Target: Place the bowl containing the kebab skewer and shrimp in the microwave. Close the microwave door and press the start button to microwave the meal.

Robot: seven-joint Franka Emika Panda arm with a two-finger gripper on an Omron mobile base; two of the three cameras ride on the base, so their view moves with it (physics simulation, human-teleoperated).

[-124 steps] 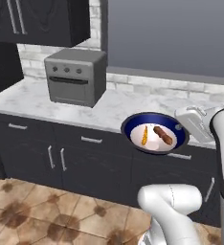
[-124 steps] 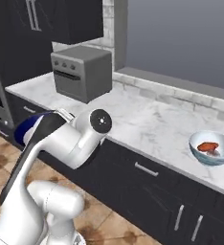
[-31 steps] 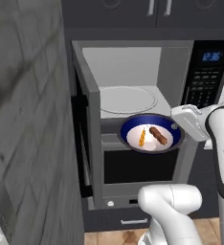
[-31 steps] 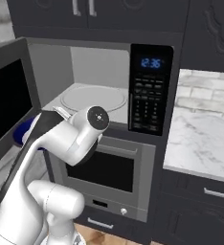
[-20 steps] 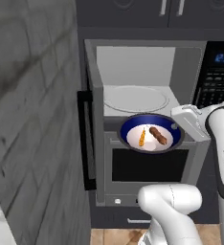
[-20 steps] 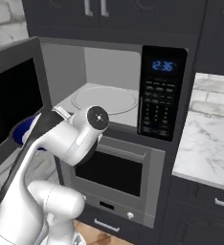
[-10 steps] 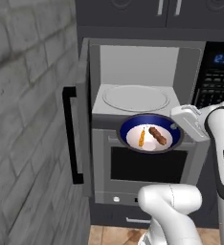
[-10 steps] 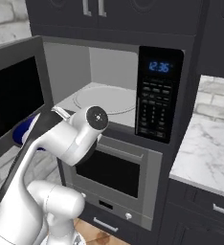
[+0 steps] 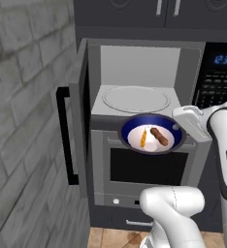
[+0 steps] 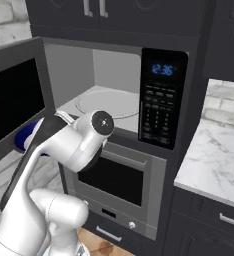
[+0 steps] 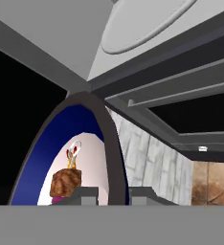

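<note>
- Driven from the counter to the microwave [image 9: 139, 97] since the earliest pictures: cavity now in view in both base views, microwave door [image 9: 79, 114] swung wide on the left with its black bar handle edge-on; bowl [image 9: 152, 134] in the same spot relative to the arm as before.
- Gripper [image 9: 183, 121] narrowly closed on the bowl's right rim, one fingertip either side of the rim wall in the hand view; no other support under the bowl.
- Bowl held in the air just in front of the cavity's front edge, level with or slightly below the cavity floor, above the oven window beneath; not yet inside.
- Kebab skewer [image 9: 159, 136] and shrimp [image 9: 143, 137] side by side on the white inside, skewer nearer the gripper.
- Turntable [image 9: 136, 98] bare, centred on the cavity floor.
- Risk: straight push forward likely to strike the bowl's far rim on the cavity's front lip, since the bowl looks too low; lift needed first.
- Risk: one-sided rim grip, so a knock or a quick swing could tilt the bowl and roll the food out.
- Risk: wrist and forearm close to the keypad panel [image 9: 217, 77]; wide entry from the right could brush it or the right edge of the opening.
- Risk: release short of the turntable's middle could leave the bowl overhanging the front edge and block the door.
</note>
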